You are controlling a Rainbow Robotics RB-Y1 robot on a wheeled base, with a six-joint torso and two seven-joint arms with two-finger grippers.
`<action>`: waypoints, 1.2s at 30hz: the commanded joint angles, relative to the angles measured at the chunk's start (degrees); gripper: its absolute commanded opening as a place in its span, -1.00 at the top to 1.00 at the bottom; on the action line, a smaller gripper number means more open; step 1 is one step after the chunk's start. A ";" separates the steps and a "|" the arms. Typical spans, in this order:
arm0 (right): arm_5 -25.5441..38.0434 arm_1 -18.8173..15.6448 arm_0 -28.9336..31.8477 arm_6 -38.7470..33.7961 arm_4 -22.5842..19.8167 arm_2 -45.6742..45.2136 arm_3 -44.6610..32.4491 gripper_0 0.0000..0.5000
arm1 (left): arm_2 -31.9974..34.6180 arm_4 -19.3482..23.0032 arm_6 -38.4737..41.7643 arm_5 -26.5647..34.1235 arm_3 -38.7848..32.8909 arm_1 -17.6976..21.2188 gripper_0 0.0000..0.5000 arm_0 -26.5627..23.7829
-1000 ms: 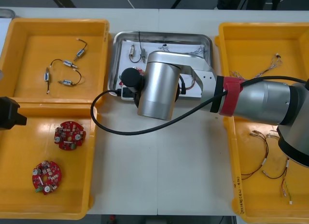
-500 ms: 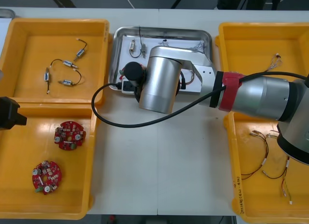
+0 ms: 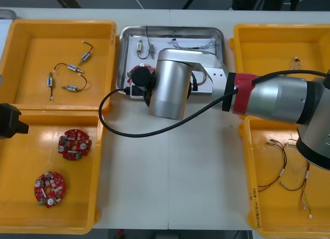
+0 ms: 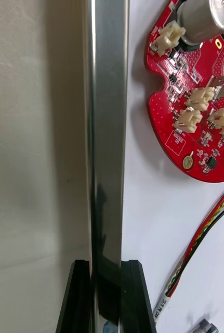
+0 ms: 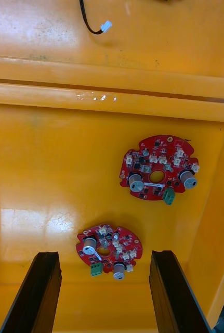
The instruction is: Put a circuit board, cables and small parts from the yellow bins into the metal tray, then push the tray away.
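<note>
We see the right gripper (image 4: 106, 273) clamped on the near rim of the shiny rectangular metal tray (image 4: 105, 130), whose body lies beyond it; the left gripper (image 5: 104, 255) hangs open, well left of the tray.

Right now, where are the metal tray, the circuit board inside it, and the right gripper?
metal tray (image 4: 105, 130): right wrist view, on its shiny rim.
circuit board (image 4: 195, 143): right wrist view, on its red face.
right gripper (image 4: 105, 296): right wrist view, midway between its fingertips, shut on the rim.

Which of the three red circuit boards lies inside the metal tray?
The circuit board by the right gripper, shut on the metal tray at its rim. The other two boards lie in the yellow bin below the left gripper.
</note>
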 commanded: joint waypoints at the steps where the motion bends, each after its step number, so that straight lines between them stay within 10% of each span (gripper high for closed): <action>1: -0.63 0.82 -3.42 2.28 -0.47 0.75 0.13 1.00 | 1.87 0.49 -2.16 0.38 -1.59 2.39 -1.00 1.25; 25: -3.89 0.82 -3.86 2.90 0.76 0.13 3.82 1.00 | 1.87 0.49 -2.16 0.38 -1.59 2.39 -1.00 1.25; 28: -3.89 0.82 -3.86 3.16 0.76 0.13 3.82 -0.35 | 1.87 0.49 -2.16 0.38 -1.59 2.39 -1.00 1.25; 30: -3.89 0.82 -3.86 3.34 0.76 0.04 3.82 -0.83 | 1.87 0.49 -2.16 0.38 -1.59 2.39 -1.00 1.25; 36: -3.27 0.82 -3.77 4.04 -0.29 -1.27 3.64 -1.00 | 1.87 0.49 -2.16 0.38 -1.59 2.39 -1.00 1.25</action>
